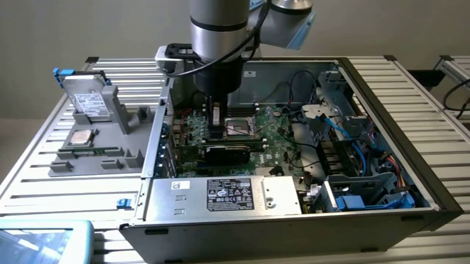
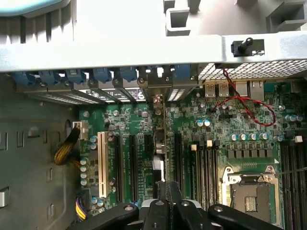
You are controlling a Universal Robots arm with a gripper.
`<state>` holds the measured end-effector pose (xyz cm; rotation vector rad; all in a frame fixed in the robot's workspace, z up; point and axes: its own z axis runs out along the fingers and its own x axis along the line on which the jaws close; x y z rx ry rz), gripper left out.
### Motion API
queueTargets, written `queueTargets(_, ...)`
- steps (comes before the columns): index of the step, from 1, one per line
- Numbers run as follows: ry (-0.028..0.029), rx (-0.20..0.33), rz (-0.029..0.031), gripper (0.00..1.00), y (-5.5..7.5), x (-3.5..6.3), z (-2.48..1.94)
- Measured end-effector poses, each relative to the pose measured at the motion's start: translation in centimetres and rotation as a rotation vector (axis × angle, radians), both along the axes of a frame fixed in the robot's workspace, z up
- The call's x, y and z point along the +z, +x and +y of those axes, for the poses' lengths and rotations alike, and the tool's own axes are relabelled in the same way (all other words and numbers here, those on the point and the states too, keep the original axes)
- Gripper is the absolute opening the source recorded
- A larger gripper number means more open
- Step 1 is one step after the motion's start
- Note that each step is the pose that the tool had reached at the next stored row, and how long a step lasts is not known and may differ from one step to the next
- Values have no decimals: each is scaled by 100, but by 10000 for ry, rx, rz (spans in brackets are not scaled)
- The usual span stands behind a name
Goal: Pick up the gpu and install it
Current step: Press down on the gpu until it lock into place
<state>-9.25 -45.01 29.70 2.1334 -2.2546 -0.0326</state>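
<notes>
**GPU standing edge-down at the motherboard slots**

From my remote station, the gripper [image 1: 217, 129] stands at centre frame inside the open computer case [image 1: 397, 181], its fingers closed together on nothing. I read the gpu as set on edge so that its connector can meet a slot squarely. In the exterior view it appears as a dark slab on the green motherboard [image 1: 268, 144], just in front of the CPU socket [image 1: 239, 128].

The wrist view gives what the exterior view cannot: the thin top edge of the card [image 2: 160, 139] running up centre frame between the black expansion slots [image 2: 131, 167], its metal bracket end near the row of blue slot-cover clips [image 2: 101, 75] at the case's rear wall. Whether it is fully seated I cannot tell.

The exterior view alone takes in the parts tray [image 1: 96, 159] at left, where the silver hard drive [image 1: 89, 102] stands upright in its holder
</notes>
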Motion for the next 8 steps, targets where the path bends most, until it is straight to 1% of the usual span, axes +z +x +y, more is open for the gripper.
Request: queueTargets(8, 0, -2, 5, 12, -5, 5, -3)
